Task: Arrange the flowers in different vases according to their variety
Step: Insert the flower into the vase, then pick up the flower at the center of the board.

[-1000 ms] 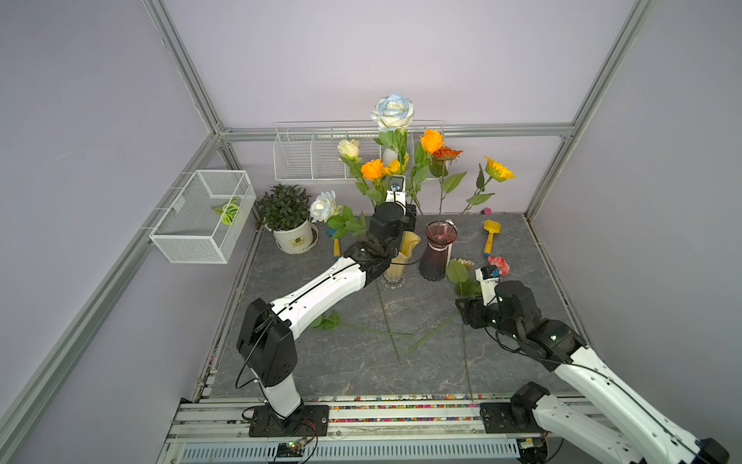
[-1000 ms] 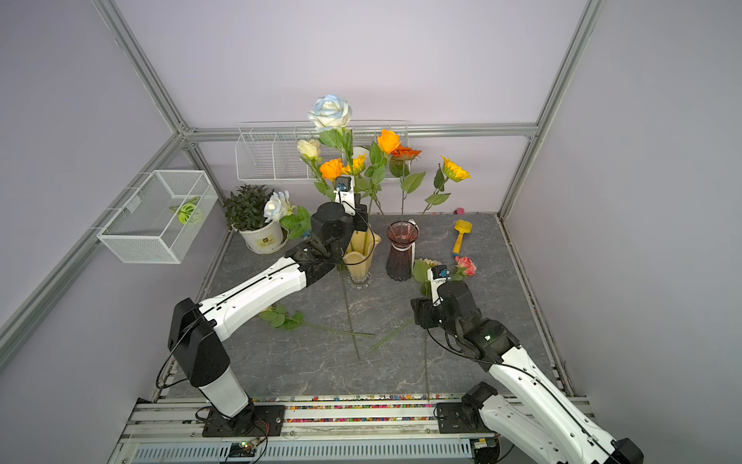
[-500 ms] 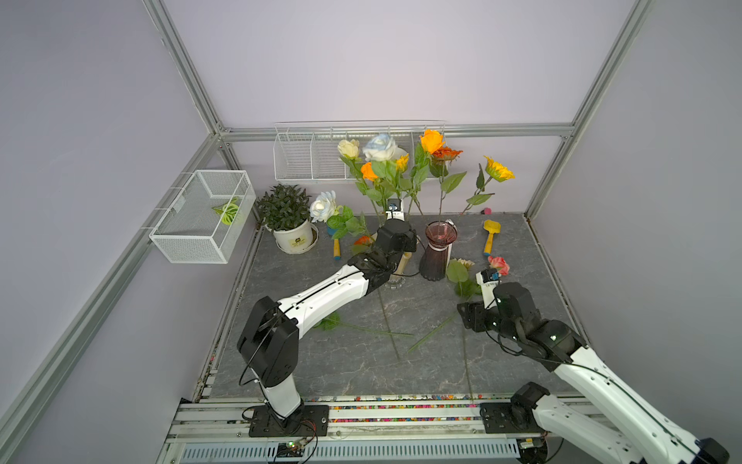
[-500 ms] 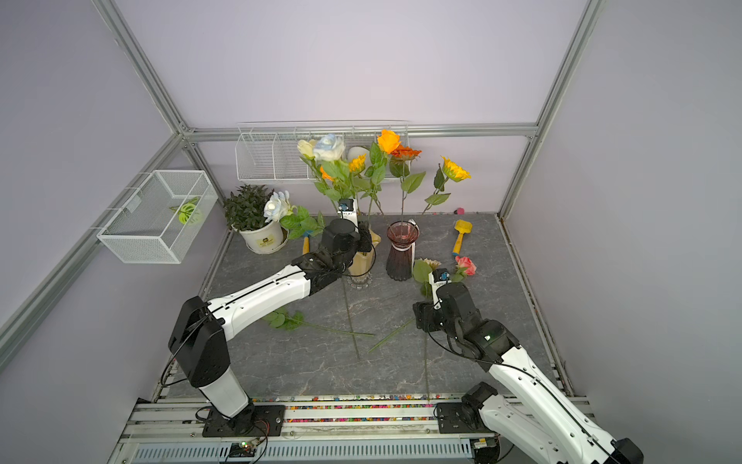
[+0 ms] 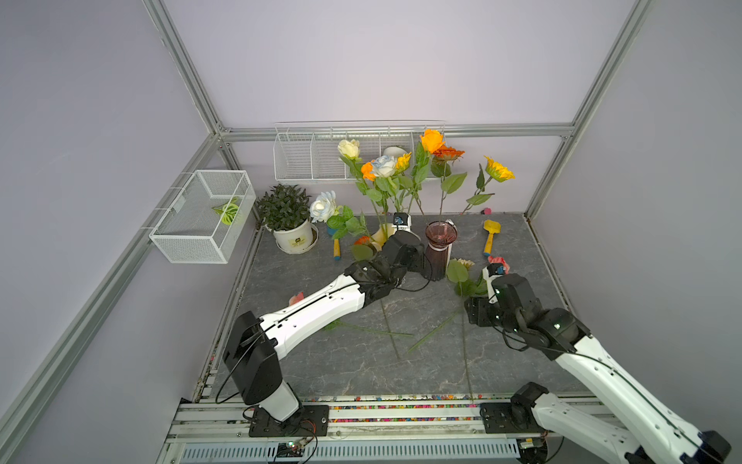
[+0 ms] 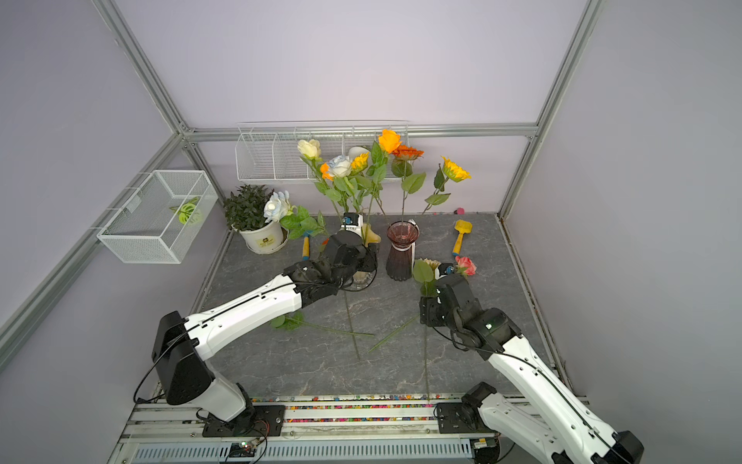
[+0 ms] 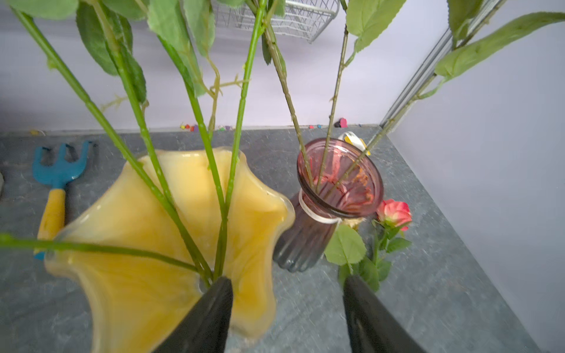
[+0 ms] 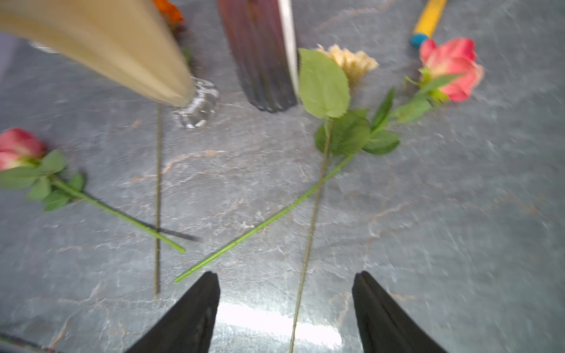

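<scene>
**A:** Both top views?
**B:** Grey marbled surface (image 5: 401, 361), lilac walls (image 5: 361, 60), a wire basket (image 5: 200, 217) hung on one. A pink rose (image 6: 465, 265) lies on the surface near the purple vase (image 6: 401, 249).
**A:** Left wrist?
**B:** Left fingers (image 7: 214, 311) spread, empty, just beside the yellow vase (image 7: 122, 214), which holds several stems. The purple vase holds three.
**A:** Right wrist?
**B:** Right fingers (image 8: 189, 314) spread; the cream flower (image 8: 351, 61) has a thin stem passing between them, unpinched

1. The yellow vase (image 7: 171, 220) looks like smooth, glossy glass; its foot (image 8: 198, 107) is clear.
2. The purple vase (image 7: 305, 241) is ribbed, see-through glass.
3. The table (image 5: 361, 369) looks like grey veined stone, mostly matt.
4. The basket (image 5: 188, 241) is white wire mesh.
5. The leaves (image 7: 345, 244) look like matt cloth.
</scene>
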Robot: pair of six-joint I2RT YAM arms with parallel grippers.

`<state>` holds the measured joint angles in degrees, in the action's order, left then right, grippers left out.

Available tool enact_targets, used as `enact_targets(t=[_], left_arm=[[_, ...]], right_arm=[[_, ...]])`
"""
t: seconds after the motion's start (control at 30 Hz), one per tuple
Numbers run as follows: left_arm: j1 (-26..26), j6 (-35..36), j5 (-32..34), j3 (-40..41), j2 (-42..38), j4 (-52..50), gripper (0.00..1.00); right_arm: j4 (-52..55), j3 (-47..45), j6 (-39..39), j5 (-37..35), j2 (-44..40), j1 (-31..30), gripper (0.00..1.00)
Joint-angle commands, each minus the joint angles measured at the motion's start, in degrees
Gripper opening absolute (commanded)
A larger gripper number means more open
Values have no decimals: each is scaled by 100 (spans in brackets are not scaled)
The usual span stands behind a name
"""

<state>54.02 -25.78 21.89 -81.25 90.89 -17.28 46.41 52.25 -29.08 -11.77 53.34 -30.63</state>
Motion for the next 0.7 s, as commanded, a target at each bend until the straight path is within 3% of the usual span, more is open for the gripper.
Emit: enact_targets(t=[0.0,0.13,0.4,0.67], left_arm=[[120,-436,-186,185,-517,-597,64],[286,-640,-332,647,-1131,-752,66],[416,-929,-536,1486,-2090,-966,68],[416,-1148,-393,2063,-2797,-1088,68]], right_arm=[[639,57,-583,-114,418,284,74],[-54,-277,-698,599,876,636,72],[-493,-44,-582,727,2439,646,58],[-964,57,-534,180,3714,650,56]])
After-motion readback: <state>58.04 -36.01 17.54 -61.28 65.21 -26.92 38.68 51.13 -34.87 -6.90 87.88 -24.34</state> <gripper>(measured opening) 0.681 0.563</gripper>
